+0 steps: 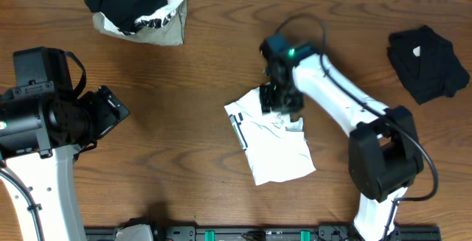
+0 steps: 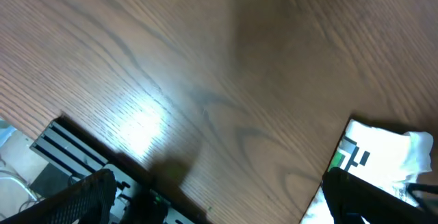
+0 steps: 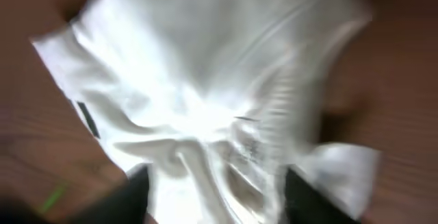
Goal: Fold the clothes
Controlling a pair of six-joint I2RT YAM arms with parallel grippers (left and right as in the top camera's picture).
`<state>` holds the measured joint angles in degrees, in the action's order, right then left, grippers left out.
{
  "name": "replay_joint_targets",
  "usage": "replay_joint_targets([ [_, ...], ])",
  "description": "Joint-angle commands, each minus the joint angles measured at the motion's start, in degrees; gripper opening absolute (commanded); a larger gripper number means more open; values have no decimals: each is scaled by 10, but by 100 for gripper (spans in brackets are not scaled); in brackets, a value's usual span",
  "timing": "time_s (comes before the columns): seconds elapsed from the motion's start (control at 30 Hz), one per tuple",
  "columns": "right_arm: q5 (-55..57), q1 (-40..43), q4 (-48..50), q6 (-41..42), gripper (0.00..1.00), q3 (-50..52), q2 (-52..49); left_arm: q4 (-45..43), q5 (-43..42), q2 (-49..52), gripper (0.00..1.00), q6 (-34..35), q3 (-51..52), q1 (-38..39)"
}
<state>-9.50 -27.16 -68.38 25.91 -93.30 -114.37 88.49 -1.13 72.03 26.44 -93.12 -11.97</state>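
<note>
A blurred, crumpled white T-shirt (image 3: pixel 205 94) lies between the parted jaws.

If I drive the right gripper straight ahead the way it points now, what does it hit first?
The white T-shirt. The right gripper points down at its rumpled middle; cloth fills the wrist view between its parted jaws. The view is blurred, so the gap left is unclear.

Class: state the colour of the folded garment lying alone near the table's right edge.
The folded garment is black, seen best in the overhead view.
</note>
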Motion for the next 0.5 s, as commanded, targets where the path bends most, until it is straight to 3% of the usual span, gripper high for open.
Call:
replay_joint_targets([
  [0.0,70,31,-44,-34,84,-56,6,3,1,3,98,-12,3,-3],
  [0.17,68,88,-96,-77,88,-59,6,11,0,3,98,-12,3,-2],
  [0.23,46,111,-94,-101,82,-41,6,13,0,3,98,-12,3,4],
  [0.37,-74,142,-72,-186,60,11,6,9,-28,3,98,-14,7,27],
  [0.47,-88,145,-52,-194,41,50,6,-1,-55,3,98,-14,25,51],
])
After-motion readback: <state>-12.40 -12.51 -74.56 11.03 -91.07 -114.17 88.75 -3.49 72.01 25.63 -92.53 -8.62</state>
